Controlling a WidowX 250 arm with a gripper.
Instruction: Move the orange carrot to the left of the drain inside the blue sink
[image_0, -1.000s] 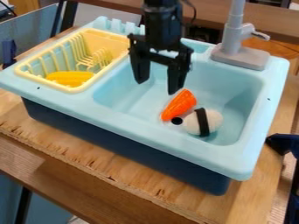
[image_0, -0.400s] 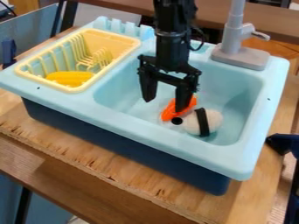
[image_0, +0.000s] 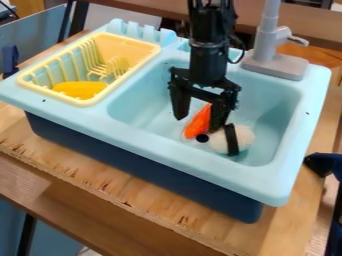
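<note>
The black gripper (image_0: 198, 123) hangs over the middle of the light-blue sink (image_0: 267, 100), its two fingers spread apart. An orange carrot-like toy (image_0: 196, 126) lies on the basin floor between and behind the fingers, partly covered by the right one. Whether that finger touches it, I cannot tell. Just right of the carrot rests a white sushi-like toy (image_0: 243, 139) with a black band, close to the same finger. The dark drain hole (image_0: 202, 138) shows beside both toys.
A yellow dish rack (image_0: 89, 101) with a yellow toy (image_0: 80, 89) in it occupies the sink's left side. At the back right stands a grey faucet (image_0: 267, 45). The sink sits on a wooden table (image_0: 100, 172); a dark blue object (image_0: 324, 164) is at the right edge.
The open gripper has moved right and lower over the basin, from left of the carrot to over it. The carrot and the white toy have stayed in place.
</note>
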